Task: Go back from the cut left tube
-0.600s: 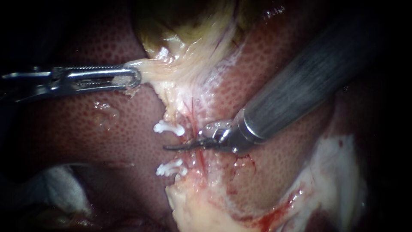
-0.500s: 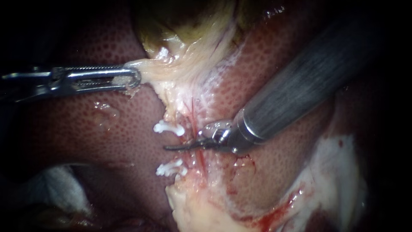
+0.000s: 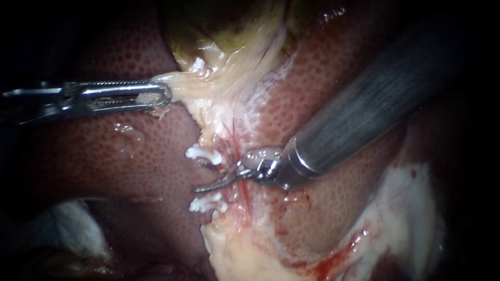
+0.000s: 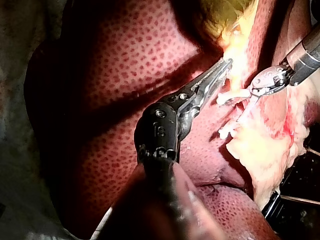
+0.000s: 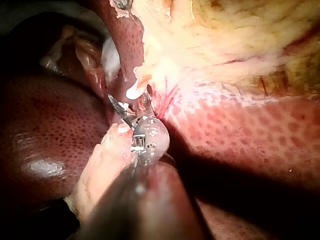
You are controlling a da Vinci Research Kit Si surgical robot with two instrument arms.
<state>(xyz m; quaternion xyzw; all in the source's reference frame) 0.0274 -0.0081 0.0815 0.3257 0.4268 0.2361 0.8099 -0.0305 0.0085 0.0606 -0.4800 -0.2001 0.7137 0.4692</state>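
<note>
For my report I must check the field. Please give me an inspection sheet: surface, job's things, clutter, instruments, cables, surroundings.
Surface: liver, wet and dark red; some blood on the pale tissue at the lower right.
Job's things: two white clips, upper clip and lower clip; a reddish strand of tissue runs from beside one to beside the other.
Clutter: pale cloth-like patch below the liver.
Instruments: left instrument, jaws shut on a pale strand; right instrument, blades open, between the clips.
Cables: nothing seen.
Surroundings: gallbladder above; dark beyond.
</note>
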